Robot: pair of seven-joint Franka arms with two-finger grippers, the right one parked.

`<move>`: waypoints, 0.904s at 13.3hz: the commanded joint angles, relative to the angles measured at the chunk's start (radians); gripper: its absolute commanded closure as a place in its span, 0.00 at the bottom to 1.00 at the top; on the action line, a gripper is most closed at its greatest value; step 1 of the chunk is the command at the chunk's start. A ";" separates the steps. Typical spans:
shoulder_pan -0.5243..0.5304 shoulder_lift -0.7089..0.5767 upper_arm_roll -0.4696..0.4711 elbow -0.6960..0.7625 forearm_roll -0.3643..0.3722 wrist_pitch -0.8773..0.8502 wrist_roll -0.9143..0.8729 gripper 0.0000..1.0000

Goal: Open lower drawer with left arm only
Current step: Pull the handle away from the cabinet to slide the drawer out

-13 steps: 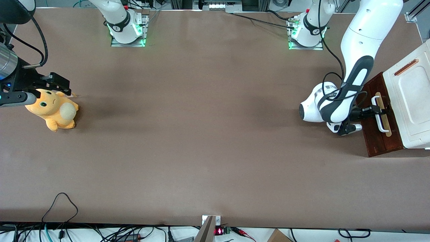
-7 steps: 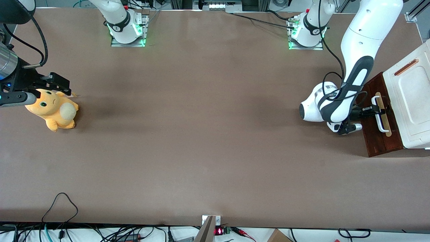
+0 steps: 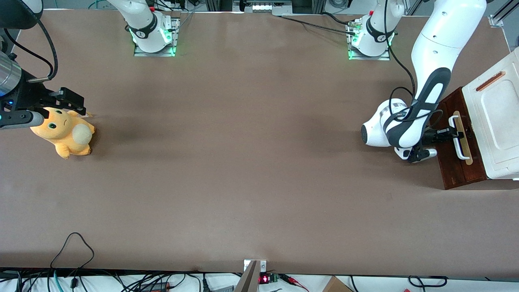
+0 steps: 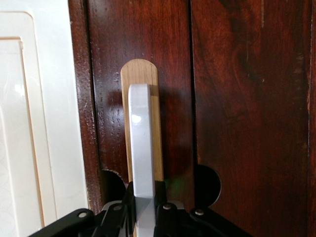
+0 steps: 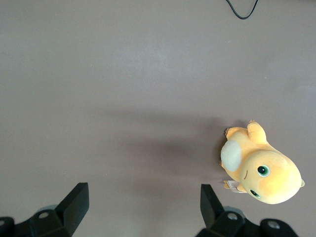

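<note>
My gripper [image 4: 143, 210] clamped on the handle [image 4: 141, 148], fingertips cut off, drawer [image 3: 456, 162] unmoved from earlier (still shut).

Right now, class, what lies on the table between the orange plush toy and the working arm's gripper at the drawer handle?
Only bare brown table in the front view, from plush toy to gripper, shut on the handle.

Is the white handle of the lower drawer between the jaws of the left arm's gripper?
Yes, the gripper has one jaw on each side of the white handle of the lower drawer.
</note>
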 commanded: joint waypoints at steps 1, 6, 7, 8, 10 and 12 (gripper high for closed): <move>-0.016 -0.024 -0.006 -0.017 0.025 0.002 0.024 1.00; -0.065 -0.027 -0.081 -0.011 -0.004 0.002 0.016 1.00; -0.070 -0.029 -0.100 -0.011 -0.015 0.002 0.018 1.00; -0.076 -0.029 -0.119 -0.011 -0.021 0.001 0.018 1.00; -0.079 -0.032 -0.133 -0.011 -0.043 0.001 0.021 1.00; -0.079 -0.032 -0.133 -0.011 -0.044 0.001 0.022 1.00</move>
